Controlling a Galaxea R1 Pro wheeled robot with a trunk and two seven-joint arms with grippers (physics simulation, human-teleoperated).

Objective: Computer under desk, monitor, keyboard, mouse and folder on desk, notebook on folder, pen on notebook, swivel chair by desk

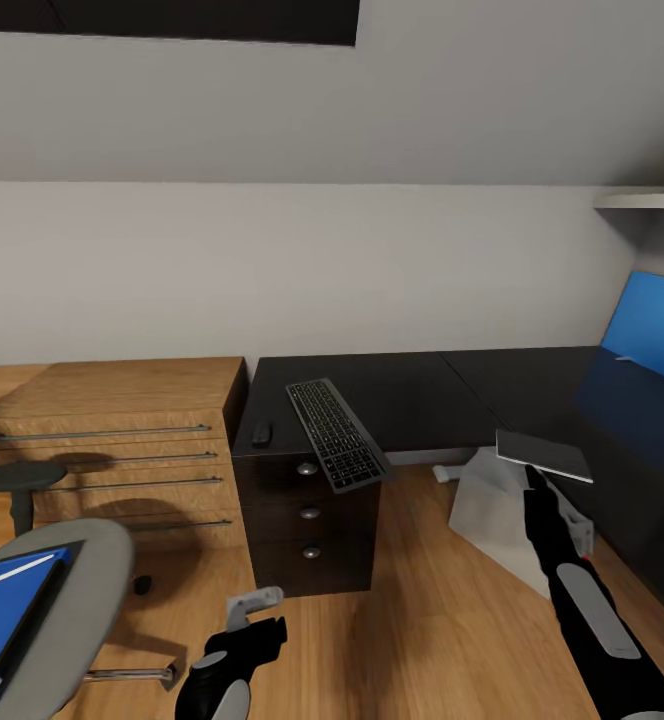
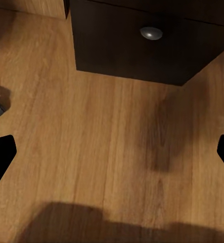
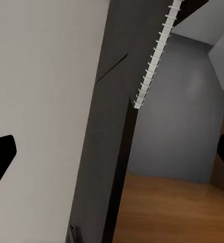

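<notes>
The black L-shaped desk (image 1: 422, 385) runs along the wall, with the keyboard (image 1: 336, 433) lying askew on its near end above the silver-knobbed drawers (image 1: 310, 513) and jutting past the front edge; the small black mouse (image 1: 261, 433) sits just left of it. The right gripper (image 1: 532, 478) is raised at the near edge of the notebook (image 1: 544, 455), a thin grey slab lying on the desk's edge and jutting out over it, its white spiral binding (image 3: 154, 59) plain from the wrist; whether the fingers actually grip it I cannot tell. The left gripper (image 1: 255, 603) hangs low over the wooden floor (image 2: 91, 152), fingers spread wide. At the lower left the blue folder (image 1: 7, 600) lies on the grey swivel chair (image 1: 72, 600); a light wooden drawer chest (image 1: 122, 430) stands beside the desk.
</notes>
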